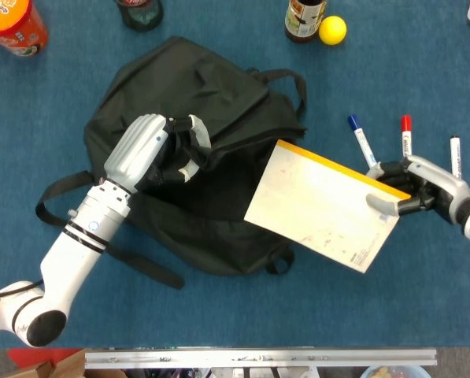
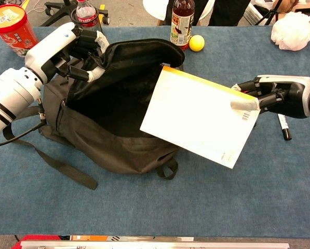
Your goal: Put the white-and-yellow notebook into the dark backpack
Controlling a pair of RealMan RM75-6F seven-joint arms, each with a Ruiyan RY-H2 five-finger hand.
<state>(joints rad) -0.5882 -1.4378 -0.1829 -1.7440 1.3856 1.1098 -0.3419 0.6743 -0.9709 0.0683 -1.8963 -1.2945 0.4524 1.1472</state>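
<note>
The dark backpack (image 1: 211,94) (image 2: 118,148) lies on the blue table with its mouth gaping toward the right. My left hand (image 1: 160,150) (image 2: 77,49) grips the upper rim of the opening and holds it up. The white-and-yellow notebook (image 1: 321,205) (image 2: 199,116), white with a yellow strip along its top edge, hangs tilted above the bag's right side, its left corner over the opening. My right hand (image 1: 412,189) (image 2: 271,96) pinches the notebook's right edge.
Three markers (image 1: 405,134) lie on the table near my right hand. A dark bottle (image 2: 182,23) and a yellow ball (image 2: 197,43) stand behind the bag. At the far left are an orange can (image 2: 12,26) and a cola bottle (image 2: 87,18). White crumpled stuff (image 2: 295,30) sits far right.
</note>
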